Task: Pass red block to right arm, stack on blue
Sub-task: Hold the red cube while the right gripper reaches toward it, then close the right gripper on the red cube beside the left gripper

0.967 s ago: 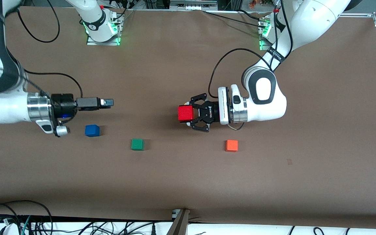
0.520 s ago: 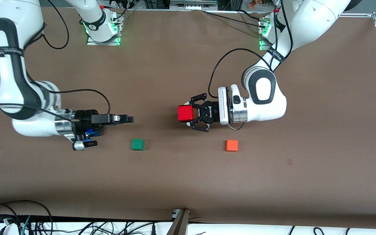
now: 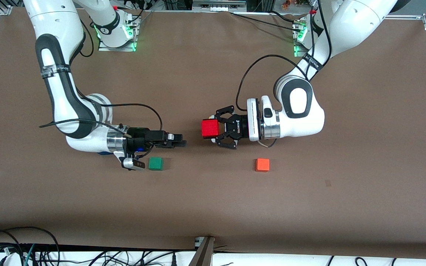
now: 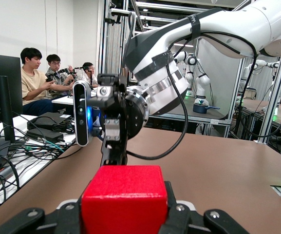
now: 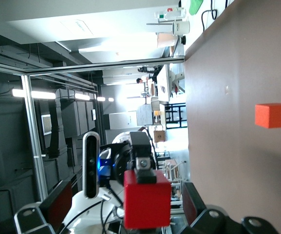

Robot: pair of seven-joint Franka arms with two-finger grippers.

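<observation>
While clamped between the linkage fingers of the left tool [image 3: 216, 129], the red block [image 3: 210, 128] is held above the middle of the surface [image 3: 213, 207], its free face turned toward the right arm's end. The right tool [image 3: 181, 143] hovers over the surface close to that face but apart from it, pointing at the block and lined up with it, as the left wrist view confirms; this tool is wide open. The hand-over therefore appears to be at the approach stage: the pick-up is done, and the transfer, the left tool's release and the stacking are not yet done. A sliver of the blue cube [image 3: 103, 152] shows under the right arm's wrist, the rest being hidden. A green cube [image 3: 156, 163] lies just beside the right arm's wrist, and an orange cube [image 3: 262, 164] lies nearer the front camera than the left tool. The surface is plain brown, with cables [image 3: 13, 244] along its near edge. The left wrist view shows seated people [image 4: 33, 80], a monitor [image 4: 1, 78] and metal framing.
</observation>
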